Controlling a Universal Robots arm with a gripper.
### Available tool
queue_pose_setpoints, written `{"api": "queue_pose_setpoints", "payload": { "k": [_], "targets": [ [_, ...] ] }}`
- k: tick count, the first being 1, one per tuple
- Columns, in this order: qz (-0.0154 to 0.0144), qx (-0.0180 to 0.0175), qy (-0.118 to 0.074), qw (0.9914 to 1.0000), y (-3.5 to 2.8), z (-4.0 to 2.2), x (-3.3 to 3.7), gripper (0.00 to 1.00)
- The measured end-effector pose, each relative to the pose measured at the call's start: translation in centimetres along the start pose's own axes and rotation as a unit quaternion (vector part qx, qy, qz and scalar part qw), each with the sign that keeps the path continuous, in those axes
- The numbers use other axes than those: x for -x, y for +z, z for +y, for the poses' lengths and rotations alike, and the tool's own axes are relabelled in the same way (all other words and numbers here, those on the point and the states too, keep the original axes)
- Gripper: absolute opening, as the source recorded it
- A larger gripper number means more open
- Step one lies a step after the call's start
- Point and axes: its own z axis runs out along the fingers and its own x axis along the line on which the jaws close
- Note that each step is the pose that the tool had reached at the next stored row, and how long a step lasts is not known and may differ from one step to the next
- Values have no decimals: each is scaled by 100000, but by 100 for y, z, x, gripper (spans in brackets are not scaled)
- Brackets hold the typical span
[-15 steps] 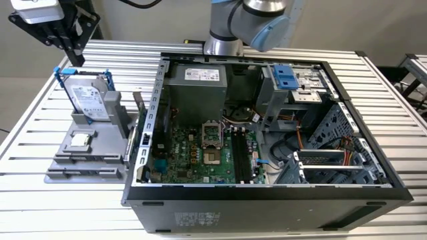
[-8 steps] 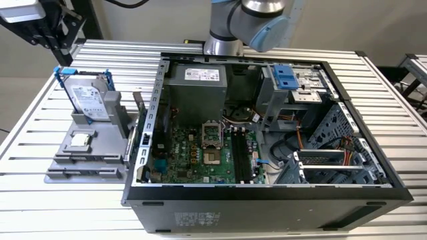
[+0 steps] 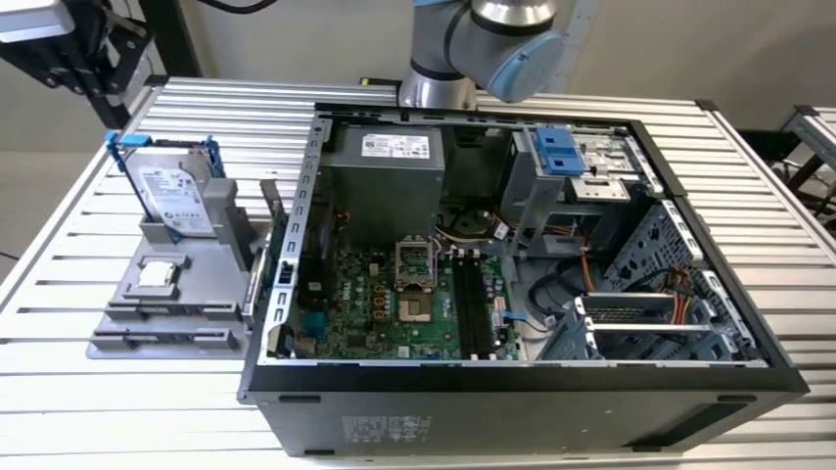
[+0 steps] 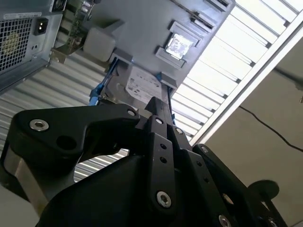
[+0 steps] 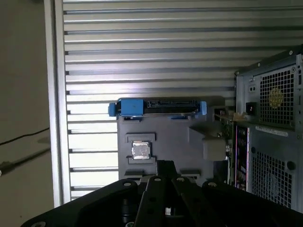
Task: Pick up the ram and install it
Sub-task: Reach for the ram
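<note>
A slatted metal bench (image 3: 209,108) carries an open computer case (image 3: 523,380) lying on its side, its green motherboard (image 3: 372,318) facing up. On the exterior view's left of the case, just beside its wall, a grey fixture (image 3: 163,299) sits on the bench. A silver hard drive (image 3: 170,186) in a blue frame stands upright at the fixture's far end, and a small square processor chip (image 3: 160,273) lies flat in a recess nearer the camera. A green expansion card with a metal bracket stands on edge and slightly tilted in the fixture's side nearest the case, outside the case and well apart from the long black slots (image 3: 468,304) on the motherboard. The robot arm (image 3: 484,39) rises behind the case. The black tool (image 3: 105,83) hangs at the exterior view's upper left, above the far end of the fixture and clear of everything on it, touching nothing. In both wrist views the tool's linkages run together to one narrow tip, so its fingers look pressed together with nothing between them. Past that tip, the first wrist view looks down on the blue frame, the processor chip and the back of the case.
</note>
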Motion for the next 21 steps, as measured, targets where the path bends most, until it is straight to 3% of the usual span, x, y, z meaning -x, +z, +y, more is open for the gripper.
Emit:
{"api": "queue_pose_setpoints", "payload": {
  "k": [4,10,21],
  "targets": [
    [63,25,-1280,99992,0,5,-26,0],
    [73,21,-1345,99991,-1,2,-32,0],
    [67,26,-1343,99991,-7,-138,-58,0]
  ]
}}
